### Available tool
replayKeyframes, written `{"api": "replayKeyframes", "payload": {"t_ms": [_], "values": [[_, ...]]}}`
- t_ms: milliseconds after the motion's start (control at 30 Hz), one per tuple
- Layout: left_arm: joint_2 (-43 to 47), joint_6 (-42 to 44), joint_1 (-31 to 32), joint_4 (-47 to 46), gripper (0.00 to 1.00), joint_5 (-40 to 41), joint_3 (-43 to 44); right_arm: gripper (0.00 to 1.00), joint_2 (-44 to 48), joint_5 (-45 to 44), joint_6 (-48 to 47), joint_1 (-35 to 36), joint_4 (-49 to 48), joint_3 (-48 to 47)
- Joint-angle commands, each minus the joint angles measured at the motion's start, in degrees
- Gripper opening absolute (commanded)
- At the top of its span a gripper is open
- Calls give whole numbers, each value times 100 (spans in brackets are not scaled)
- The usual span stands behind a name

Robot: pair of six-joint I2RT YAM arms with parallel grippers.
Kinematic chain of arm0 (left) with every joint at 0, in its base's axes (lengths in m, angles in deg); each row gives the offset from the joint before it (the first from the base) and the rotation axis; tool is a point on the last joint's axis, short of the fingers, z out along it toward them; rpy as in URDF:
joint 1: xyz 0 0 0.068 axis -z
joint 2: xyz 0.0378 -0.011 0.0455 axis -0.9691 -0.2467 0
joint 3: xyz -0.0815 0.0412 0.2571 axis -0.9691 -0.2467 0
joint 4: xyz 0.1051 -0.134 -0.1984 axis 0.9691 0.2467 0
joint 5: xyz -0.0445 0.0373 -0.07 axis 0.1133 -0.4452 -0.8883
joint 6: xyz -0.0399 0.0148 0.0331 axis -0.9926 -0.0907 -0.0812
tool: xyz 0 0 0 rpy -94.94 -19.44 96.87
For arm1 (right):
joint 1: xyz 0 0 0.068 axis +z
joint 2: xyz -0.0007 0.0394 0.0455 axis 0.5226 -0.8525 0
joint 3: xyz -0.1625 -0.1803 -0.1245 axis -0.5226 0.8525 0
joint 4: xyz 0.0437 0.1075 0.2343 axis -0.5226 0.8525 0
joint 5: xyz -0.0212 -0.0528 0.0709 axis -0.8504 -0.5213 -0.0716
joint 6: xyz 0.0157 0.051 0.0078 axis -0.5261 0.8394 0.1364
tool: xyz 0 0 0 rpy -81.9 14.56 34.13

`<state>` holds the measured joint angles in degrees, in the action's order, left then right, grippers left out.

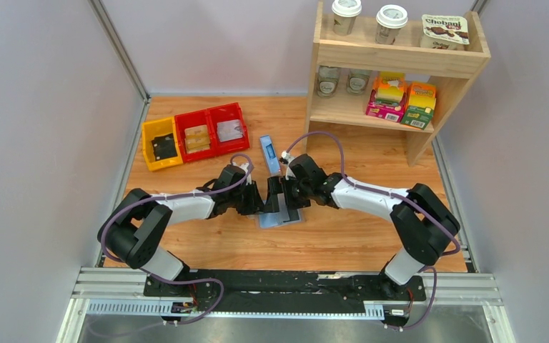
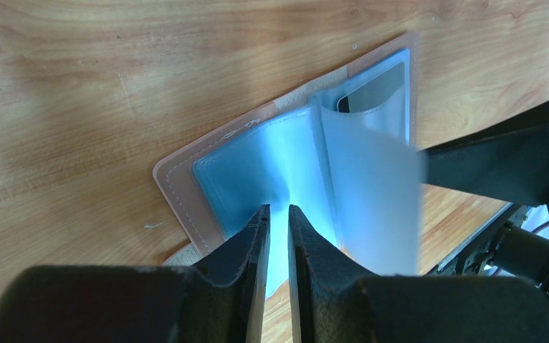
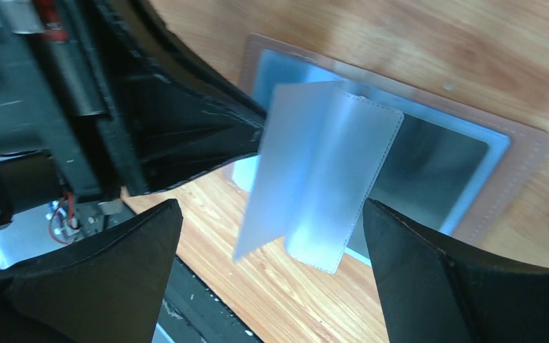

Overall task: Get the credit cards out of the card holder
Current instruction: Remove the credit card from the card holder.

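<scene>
The card holder (image 1: 291,218) lies open on the wooden table, tan rim (image 2: 179,187) outside and pale blue lining inside. A dark credit card (image 2: 376,87) shows in a clear slot of its far half. Pale blue inner leaves (image 3: 329,179) stand up from the fold. My left gripper (image 2: 279,211) is over the near edge with its jaws drawn narrow but empty. My right gripper (image 3: 271,207) hangs wide open astride the raised leaves, touching nothing. In the top view both grippers, left (image 1: 259,201) and right (image 1: 287,193), meet over the holder.
A long narrow blue box (image 1: 269,153) lies just behind the grippers. A yellow bin (image 1: 161,143) and two red bins (image 1: 211,130) sit at the back left. A wooden shelf (image 1: 393,71) with cups and boxes stands at the back right.
</scene>
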<state>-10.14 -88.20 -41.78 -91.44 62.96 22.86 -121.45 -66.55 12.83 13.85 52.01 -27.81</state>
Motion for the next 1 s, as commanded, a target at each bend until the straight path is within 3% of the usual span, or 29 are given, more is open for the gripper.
{"api": "replayKeyframes", "payload": {"t_ms": [0, 233, 467, 700, 967], "values": [[-72, 171, 26, 291, 24, 122, -176, 100, 253, 610, 40, 34, -493, -137], [525, -66, -36, 116, 24, 420, -500, 100, -107, 1121, 145, 139, -800, -243], [2202, -471, -185, 167, 30, 1219, -1169, 100, -573, 1472, 198, 324, -1108, -541], [3653, -655, -203, 1019, 33, 1967, -1565, 100, -1083, 1745, 277, 377, -1188, -858], [3691, -805, -203, 2004, 32, 2450, -1565, 100, -1162, 2079, 479, 429, -1714, -1051]]}}
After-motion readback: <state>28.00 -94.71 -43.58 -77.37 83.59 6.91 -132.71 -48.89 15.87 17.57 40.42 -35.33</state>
